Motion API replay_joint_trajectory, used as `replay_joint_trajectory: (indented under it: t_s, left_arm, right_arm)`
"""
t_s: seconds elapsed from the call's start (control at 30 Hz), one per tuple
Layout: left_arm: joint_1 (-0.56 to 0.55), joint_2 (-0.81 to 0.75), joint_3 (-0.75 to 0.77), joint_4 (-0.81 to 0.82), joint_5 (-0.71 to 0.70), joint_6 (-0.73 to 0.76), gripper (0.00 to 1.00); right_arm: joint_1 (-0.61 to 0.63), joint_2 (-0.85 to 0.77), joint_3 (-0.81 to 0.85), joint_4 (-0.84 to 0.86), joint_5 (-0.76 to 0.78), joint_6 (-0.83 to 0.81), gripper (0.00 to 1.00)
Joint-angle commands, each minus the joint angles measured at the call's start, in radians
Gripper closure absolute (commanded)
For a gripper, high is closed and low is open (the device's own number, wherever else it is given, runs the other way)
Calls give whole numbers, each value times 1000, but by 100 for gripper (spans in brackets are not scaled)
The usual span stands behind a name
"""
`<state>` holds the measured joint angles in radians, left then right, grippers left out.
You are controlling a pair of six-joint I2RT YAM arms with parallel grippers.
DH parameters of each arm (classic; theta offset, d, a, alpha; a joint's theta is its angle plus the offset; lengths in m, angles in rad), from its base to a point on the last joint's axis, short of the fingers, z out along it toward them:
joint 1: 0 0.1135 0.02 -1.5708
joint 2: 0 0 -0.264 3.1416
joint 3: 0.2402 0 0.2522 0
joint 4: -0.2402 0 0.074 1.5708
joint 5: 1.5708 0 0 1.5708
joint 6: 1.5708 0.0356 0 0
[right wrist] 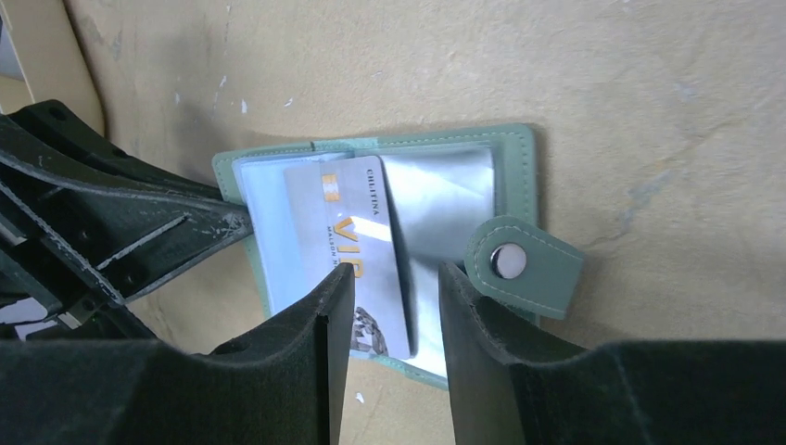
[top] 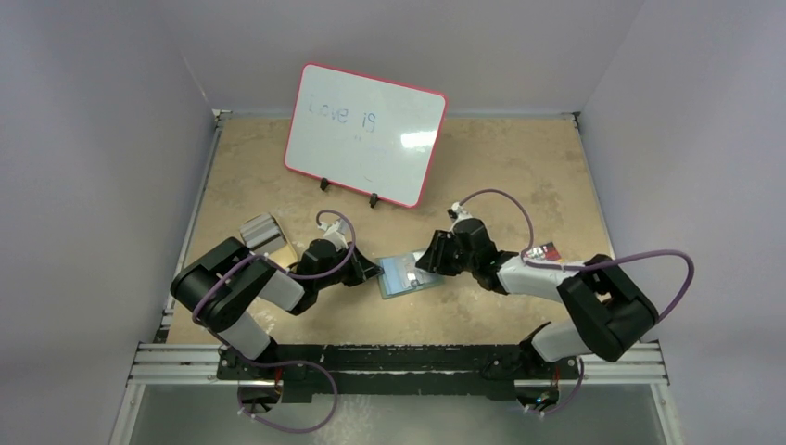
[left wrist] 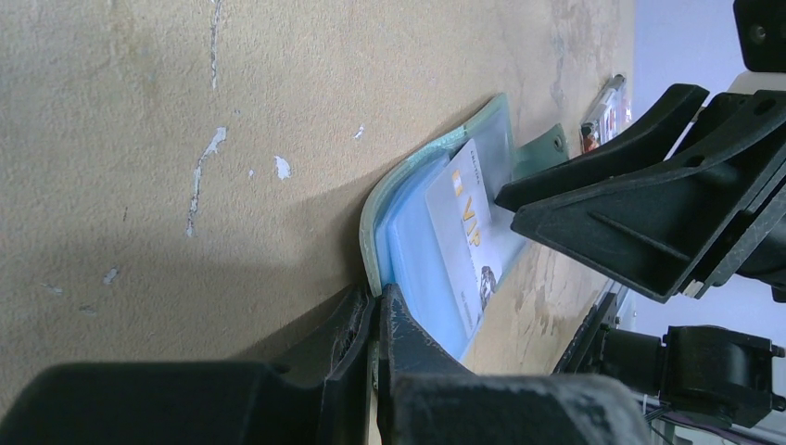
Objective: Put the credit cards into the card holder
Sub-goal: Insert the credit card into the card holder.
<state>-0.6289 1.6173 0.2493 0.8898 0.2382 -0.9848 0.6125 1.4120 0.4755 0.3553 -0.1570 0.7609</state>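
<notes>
The sage-green card holder (top: 409, 275) lies open on the table, its clear pockets up and its snap tab (right wrist: 524, 264) folded over the right edge. A whitish card with gold "VIP" lettering (right wrist: 357, 232) lies on the open pockets, partly over a pale blue sheet (left wrist: 422, 264). My left gripper (left wrist: 375, 320) is shut on the holder's green left edge (left wrist: 369, 243) and shows in the top view (top: 373, 272). My right gripper (right wrist: 394, 301) is open just above the holder, one finger (right wrist: 324, 324) over the card, the card's right edge in the gap. It hovers over the holder's right side (top: 428, 262).
A silver ribbed metal case (top: 264, 234) lies by the left arm. A pink-framed whiteboard (top: 364, 133) stands at the back. A small card-like item with red and dark marks (top: 544, 251) lies by the right arm's forearm.
</notes>
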Motion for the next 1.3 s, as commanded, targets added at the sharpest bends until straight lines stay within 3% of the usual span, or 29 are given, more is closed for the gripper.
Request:
replay_joint_trajectory:
  t_s: [0.0,0.23,0.4,0.9,1.13,1.27]
  left_arm:
    - [-5,12,1,-12,-6,19,100]
    - [-5,4,13,-28,-3,21,100]
    - [-5,-1,32,-53,3,35,100]
    - [-4,-58,128,-271,38,140,100]
    - [-5,-71,152,-281,112,124,99]
    - [-4,-105,156,-287,138,108,95]
  right_arm:
    - [40,49,38,37,-1,-12,58]
    - [98,98,43,122,-38,40,61]
    - [115,103,35,160,-60,63,70]
    - [123,73,59,113,-69,-57,67]
    - [124,92,66,150,-102,-71,62]
    - [124,-4,36,59,-54,-41,66]
